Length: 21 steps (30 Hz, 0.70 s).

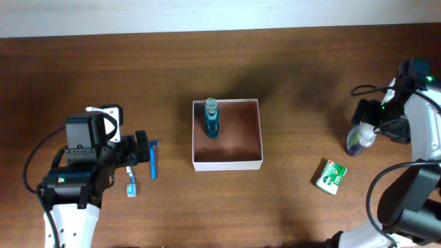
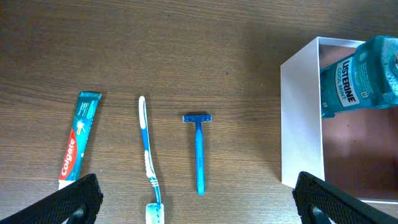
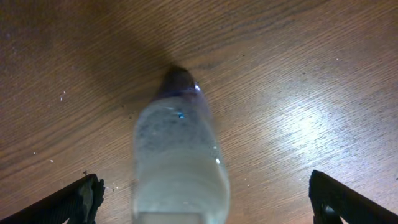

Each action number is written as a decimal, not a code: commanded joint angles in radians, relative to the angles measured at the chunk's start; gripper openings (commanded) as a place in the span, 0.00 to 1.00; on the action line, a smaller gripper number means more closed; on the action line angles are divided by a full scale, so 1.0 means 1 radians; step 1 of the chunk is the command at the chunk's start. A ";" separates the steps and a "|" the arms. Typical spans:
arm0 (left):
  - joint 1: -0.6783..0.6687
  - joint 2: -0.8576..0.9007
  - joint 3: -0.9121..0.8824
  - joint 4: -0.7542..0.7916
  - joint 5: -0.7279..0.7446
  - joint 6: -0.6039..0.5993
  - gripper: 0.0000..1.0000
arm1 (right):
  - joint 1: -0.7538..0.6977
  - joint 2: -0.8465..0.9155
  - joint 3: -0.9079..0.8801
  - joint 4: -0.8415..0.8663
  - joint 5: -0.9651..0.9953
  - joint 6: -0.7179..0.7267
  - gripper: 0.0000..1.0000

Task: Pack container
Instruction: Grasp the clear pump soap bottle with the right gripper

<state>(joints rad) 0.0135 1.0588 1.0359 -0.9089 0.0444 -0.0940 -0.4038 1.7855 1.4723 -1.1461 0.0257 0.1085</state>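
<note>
Overhead, the container (image 1: 241, 138) is sitting in the middle of the brown tabletop (image 1: 310, 69), and a blue mouthwash bottle (image 1: 211, 120) is resting inside it along the left wall. Left of the box, a blue razor (image 1: 153, 162) and a toothbrush (image 1: 130, 180) are lying beside the left arm. Over on the right, a small clear bottle (image 1: 360, 138) is standing under the right arm, and a green-and-white packet (image 1: 331, 176) is lying nearer the front edge. In the left wrist view, the left tool (image 2: 199, 208) is hovering with its fingers (image 2: 74, 199) spread wide apart and gripping nothing. Beneath it a toothpaste tube (image 2: 78, 140), the toothbrush and the razor are lying side by side, apart from one another, and the container's white wall is showing at the right with the mouthwash bottle inside. In the right wrist view, the right tool (image 3: 214, 205) is standing wide apart too, with the clear bottle rising between its fingers (image 3: 81, 199) and touching neither of them
</note>
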 commanded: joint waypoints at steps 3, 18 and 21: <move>-0.004 0.002 0.023 -0.002 -0.011 0.019 0.99 | -0.002 0.008 -0.010 0.003 -0.049 -0.025 0.98; -0.004 0.002 0.023 -0.002 -0.011 0.020 0.99 | -0.002 0.055 -0.010 0.008 -0.060 -0.026 0.97; -0.004 0.002 0.023 -0.001 -0.012 0.020 0.99 | -0.001 0.055 -0.010 0.011 -0.061 -0.026 0.96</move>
<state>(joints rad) 0.0135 1.0588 1.0363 -0.9092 0.0444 -0.0940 -0.4053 1.8366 1.4712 -1.1389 -0.0254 0.0929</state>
